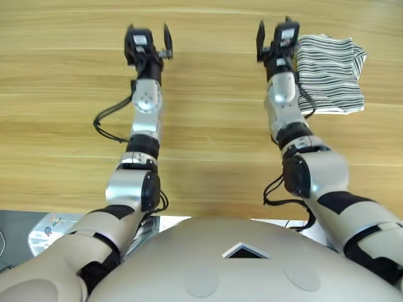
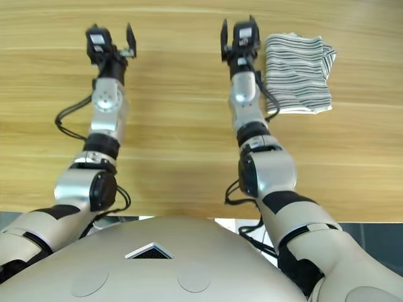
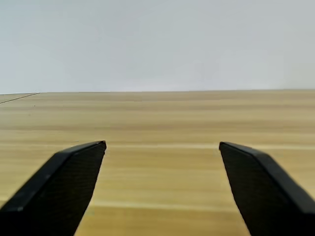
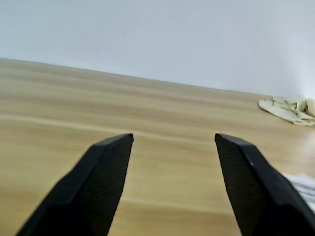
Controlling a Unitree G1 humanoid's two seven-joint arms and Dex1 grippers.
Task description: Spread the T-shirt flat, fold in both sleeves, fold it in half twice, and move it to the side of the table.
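Striped T-shirt [image 1: 330, 72] is lying folded toward the right edge of the wooden surface [image 1: 208, 126], just beside the right hand [image 1: 276, 29]; that hand and the left hand [image 1: 149, 33] are both hovering spread apart.

One striped T-shirt [image 1: 330, 72] is lying folded on the one wooden surface [image 1: 208, 113]. Two pincers are hovering above that surface, a left pincer [image 1: 148, 30] and a right pincer [image 1: 275, 26], each showing two dark fingers [image 3: 64, 187] spread apart, making four fingers in all. One pale crumpled cloth [image 4: 290, 109] is lying farther off on the surface, bringing the fabric items to two.
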